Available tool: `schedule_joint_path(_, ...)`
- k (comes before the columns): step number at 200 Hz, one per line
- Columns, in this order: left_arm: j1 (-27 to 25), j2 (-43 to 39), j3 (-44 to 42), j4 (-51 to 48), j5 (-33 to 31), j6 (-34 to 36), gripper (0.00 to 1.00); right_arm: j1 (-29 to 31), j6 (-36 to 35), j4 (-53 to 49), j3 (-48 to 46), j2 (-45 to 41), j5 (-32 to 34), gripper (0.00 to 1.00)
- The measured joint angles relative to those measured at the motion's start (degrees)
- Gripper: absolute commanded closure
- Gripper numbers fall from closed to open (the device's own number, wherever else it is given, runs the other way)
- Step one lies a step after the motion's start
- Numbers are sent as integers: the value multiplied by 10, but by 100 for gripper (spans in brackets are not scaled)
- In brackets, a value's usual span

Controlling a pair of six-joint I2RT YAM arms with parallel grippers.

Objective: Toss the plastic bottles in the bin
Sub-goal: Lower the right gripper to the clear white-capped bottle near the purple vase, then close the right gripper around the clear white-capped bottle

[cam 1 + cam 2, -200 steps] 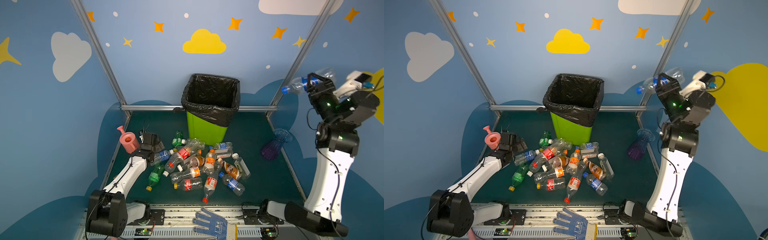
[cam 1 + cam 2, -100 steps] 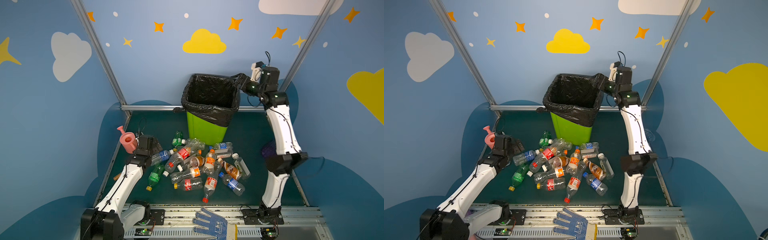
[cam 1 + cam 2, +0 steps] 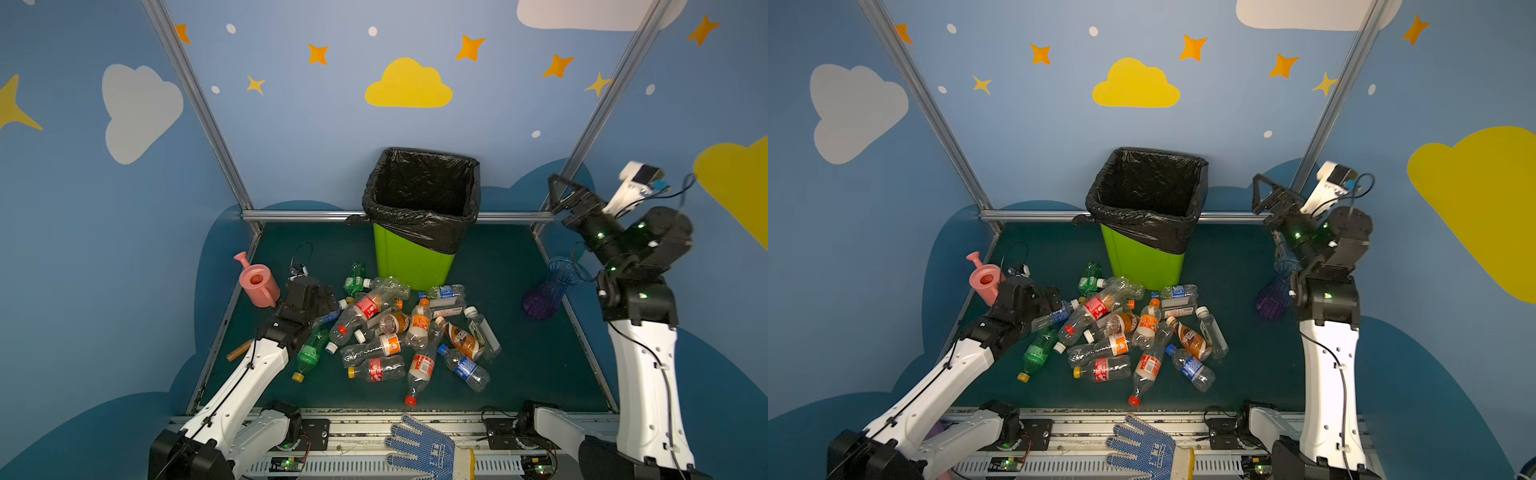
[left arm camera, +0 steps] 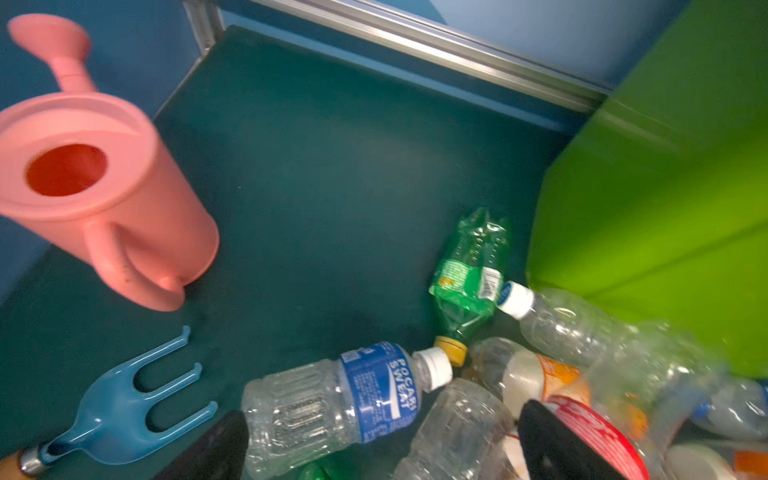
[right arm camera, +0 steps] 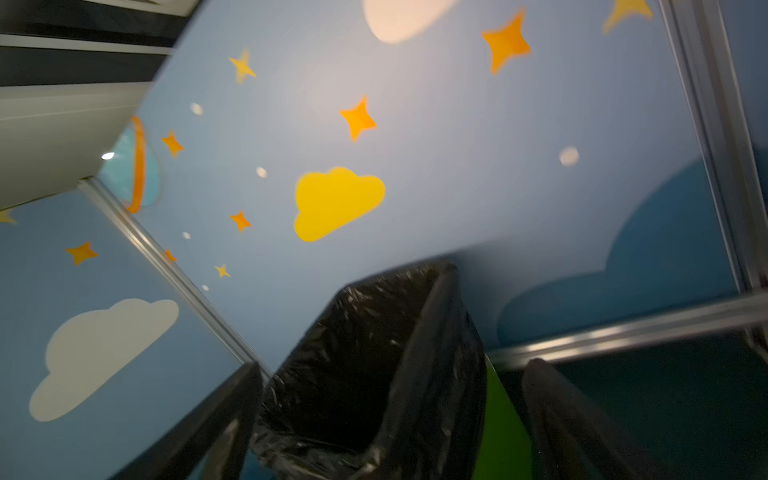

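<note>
Two pairs of fingers, both spread wide and gripping nothing. My left fingers (image 4: 557, 436) show at the bottom edge of the left wrist view with the blue-labelled bottle (image 4: 332, 399) lying between them, placed so that closing should catch its body; contact I cannot tell. Outward, my left gripper (image 3: 332, 301) sits low at the left edge of the plastic bottles (image 3: 399, 328), heaped mid-frame on the mat just in front of the bin (image 3: 411, 262). My right gripper (image 3: 559, 195) hangs high at the right of the frame, empty, facing the bin's black liner; I judge it free to fetch another. The pink watering can (image 3: 257, 284) stands left of the heap, no business of mine
</note>
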Motion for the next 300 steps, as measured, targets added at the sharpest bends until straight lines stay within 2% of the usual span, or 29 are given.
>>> schedule_joint_path(26,-42,4,16,-11,-15,8,0,-14,22,-32,-176,3,-6,2)
schedule_joint_path(44,-59,9,25,-15,-21,13,0,-17,30,-65,-264,-14,-11,3)
schedule_joint_path(66,-83,23,39,-26,-32,25,0,-17,20,-92,-328,-48,-20,4)
schedule_joint_path(108,-128,71,88,-49,-49,55,0,-4,-26,-131,-394,-70,-30,6)
schedule_joint_path(129,-132,73,88,-49,-60,57,0,40,-64,-175,-404,-74,-8,8)
schedule_joint_path(169,-132,73,76,-33,-86,51,0,96,-122,-239,-404,-67,38,21)
schedule_joint_path(198,-128,70,75,-28,-116,37,0,122,-142,-256,-403,-35,69,21)
schedule_joint_path(244,-93,49,71,-28,-131,3,0,162,-164,-268,-387,34,110,23)
schedule_joint_path(264,-72,42,65,-38,-132,-19,0,174,-173,-274,-368,67,129,31)
schedule_joint_path(300,-46,22,46,-50,-131,-42,0,189,-184,-279,-337,114,160,30)
